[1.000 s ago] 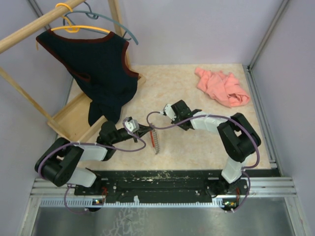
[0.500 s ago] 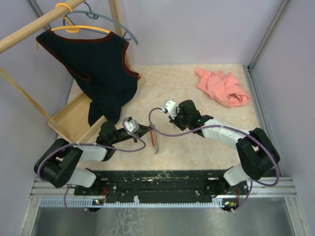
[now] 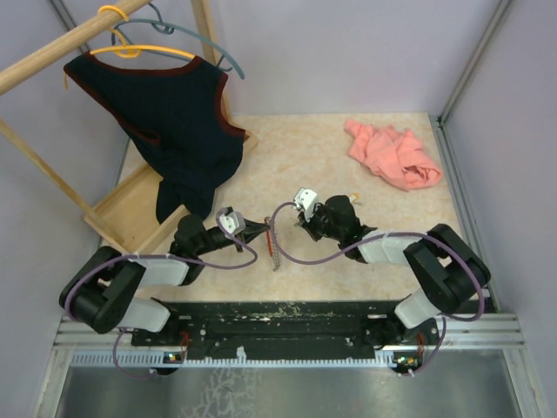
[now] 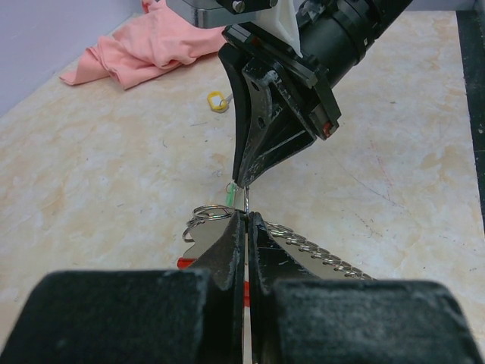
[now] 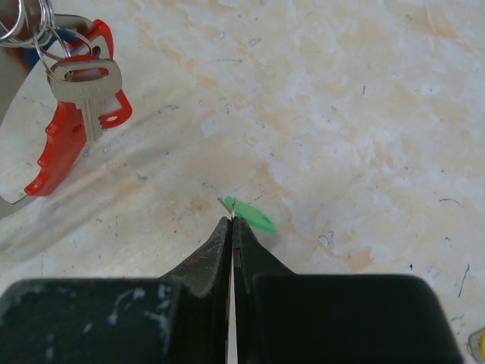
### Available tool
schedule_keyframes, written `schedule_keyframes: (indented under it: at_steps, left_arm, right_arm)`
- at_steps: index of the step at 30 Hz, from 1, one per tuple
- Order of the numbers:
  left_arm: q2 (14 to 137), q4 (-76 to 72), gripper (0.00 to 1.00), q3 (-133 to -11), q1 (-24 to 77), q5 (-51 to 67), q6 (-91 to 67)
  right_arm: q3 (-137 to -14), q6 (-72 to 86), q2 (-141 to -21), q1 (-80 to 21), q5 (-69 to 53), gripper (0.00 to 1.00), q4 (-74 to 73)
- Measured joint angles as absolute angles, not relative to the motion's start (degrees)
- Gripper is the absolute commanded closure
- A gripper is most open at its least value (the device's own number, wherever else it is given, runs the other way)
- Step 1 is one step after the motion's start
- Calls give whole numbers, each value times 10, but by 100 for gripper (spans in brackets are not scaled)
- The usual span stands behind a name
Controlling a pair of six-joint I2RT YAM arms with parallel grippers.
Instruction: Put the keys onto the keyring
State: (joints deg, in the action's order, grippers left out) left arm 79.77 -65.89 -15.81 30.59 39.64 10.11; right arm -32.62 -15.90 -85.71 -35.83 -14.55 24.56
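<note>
The keyring shows its silver rings (image 4: 203, 216), its ridged chain-like strip (image 4: 322, 252) and its red loop (image 5: 70, 135), with one silver key (image 5: 88, 89) hanging on it. My left gripper (image 4: 247, 215) is shut on a thin wire ring of the keyring, well above the table. My right gripper (image 5: 231, 219) is shut on a small key with a green head (image 5: 251, 215). In the left wrist view the right gripper (image 4: 244, 182) points down, its tip right over the left jaws. In the top view the two grippers (image 3: 259, 228) (image 3: 294, 230) meet at the table's middle, with the chain strip (image 3: 274, 250) hanging below them.
A yellow-headed key (image 4: 218, 101) lies on the table behind the right gripper. A pink cloth (image 3: 393, 155) lies at the back right. A dark vest (image 3: 174, 122) hangs from a wooden rack (image 3: 130, 213) at the back left.
My right arm has swung up and to the left, so its gripper has moved right beside the left gripper's tips. The left arm has stayed put.
</note>
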Motion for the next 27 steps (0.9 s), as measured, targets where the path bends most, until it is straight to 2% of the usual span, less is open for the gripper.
schedule_keyframes:
  at_steps: [6, 13, 19, 23, 27]
  left_arm:
    - [794, -660, 100, -156, 306, 394, 101]
    - [793, -664, 100, -153, 305, 392, 101]
    - [788, -667, 100, -149, 305, 392, 101]
    - [782, -667, 100, -146, 305, 390, 101]
    - [782, -667, 100, -146, 305, 390, 101]
  right_arm:
    - [-299, -152, -855, -358, -146, 100, 312]
    - [-256, -142, -757, -358, -142, 100, 327]
    - [-232, -116, -747, -358, -139, 100, 348]
    - [-222, -84, -719, -358, -116, 100, 311]
    - [-222, -40, -640, -358, -98, 100, 230]
